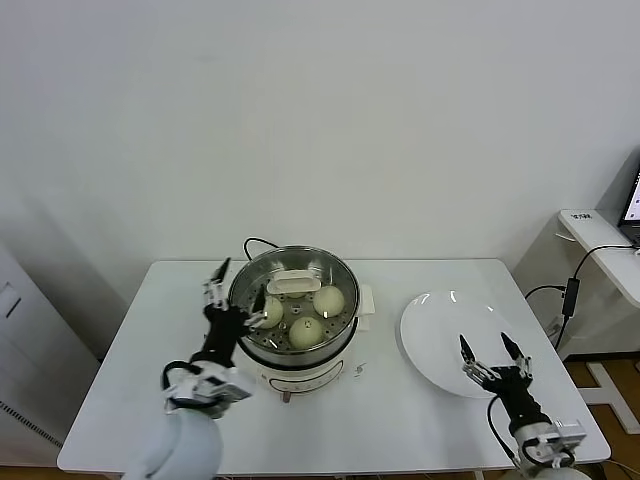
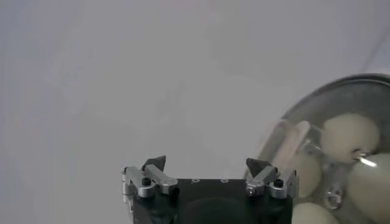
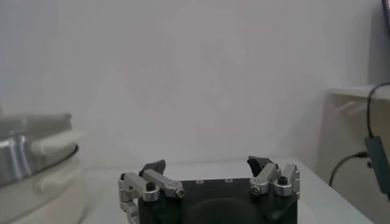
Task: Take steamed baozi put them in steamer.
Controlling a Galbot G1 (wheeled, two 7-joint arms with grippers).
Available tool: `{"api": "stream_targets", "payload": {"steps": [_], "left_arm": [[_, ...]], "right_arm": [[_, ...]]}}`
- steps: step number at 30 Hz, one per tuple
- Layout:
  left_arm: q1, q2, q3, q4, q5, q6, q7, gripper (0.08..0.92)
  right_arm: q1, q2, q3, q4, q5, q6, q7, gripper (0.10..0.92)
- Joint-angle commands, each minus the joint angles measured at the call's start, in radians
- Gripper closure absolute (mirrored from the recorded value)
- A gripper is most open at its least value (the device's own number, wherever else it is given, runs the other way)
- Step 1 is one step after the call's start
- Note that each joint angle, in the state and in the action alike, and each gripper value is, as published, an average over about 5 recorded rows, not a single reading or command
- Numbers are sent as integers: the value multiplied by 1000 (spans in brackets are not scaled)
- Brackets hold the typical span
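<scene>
The steamer (image 1: 336, 345) stands mid-table on its white base, with several cream-white baozi (image 1: 328, 300) on its perforated floor. A glass lid with a white handle (image 1: 293, 284) rests over them. In the left wrist view the baozi (image 2: 349, 135) show through the lid (image 2: 317, 115). My left gripper (image 1: 240, 283) is open and empty at the steamer's left rim, higher than the lid's edge; in its own view the gripper (image 2: 207, 163) holds nothing. My right gripper (image 1: 486, 346) stands open and empty over the near edge of the white plate (image 1: 440, 315). The right gripper (image 3: 207, 167) faces the wall, with the steamer (image 3: 24, 155) off to one side.
The white table (image 1: 130, 340) has bare surface to the left of the steamer and along the front. A black cord (image 1: 258, 242) runs behind the steamer. A side shelf (image 1: 610, 250) with a hanging cable (image 1: 572, 292) stands beyond the table's right edge.
</scene>
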Motion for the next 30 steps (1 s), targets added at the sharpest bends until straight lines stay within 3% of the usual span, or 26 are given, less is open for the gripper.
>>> {"api": "stream_targets", "payload": {"steps": [1,7,18,30], "left_arm": [[218,-134,-418,88,-387,-473,-63,177],[277,-183,-472,132,-466,-565,-45,177],[363,-188,-479,206,-559,-671,-28,177],[361,-185,-472,281,-655,-749,34,177]], "right_arm": [[75,26,-71,13,-33,-29,38,203],[47,39,-72,12,-65,-2,-17,203],[6,65,-69,-16,-82,45,-43,203],[0,73,-70,-14,-75,47,-36,203]]}}
